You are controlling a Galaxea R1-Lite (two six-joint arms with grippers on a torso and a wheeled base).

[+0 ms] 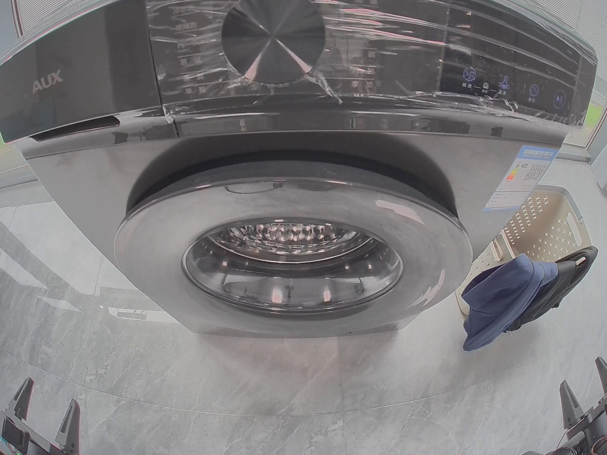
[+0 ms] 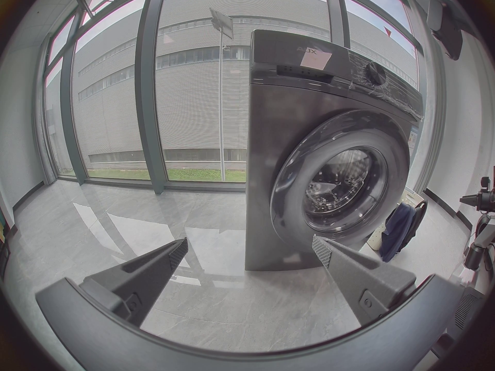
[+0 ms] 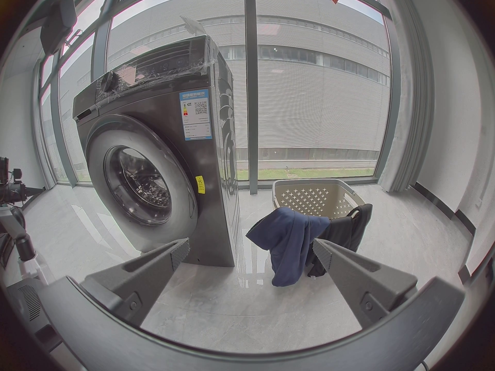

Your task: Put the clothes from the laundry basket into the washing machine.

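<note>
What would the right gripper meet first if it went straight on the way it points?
Probably the blue garment draped over the basket rim; the right gripper has open floor before it, but depth is unclear.

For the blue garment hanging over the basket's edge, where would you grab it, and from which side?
I'd grip the blue garment at its bunched crest on the laundry basket rim, coming down from the floor side with the right pincer. The cloth humps there, while its tail hangs flat. Avoid the black garment beside it.
</note>
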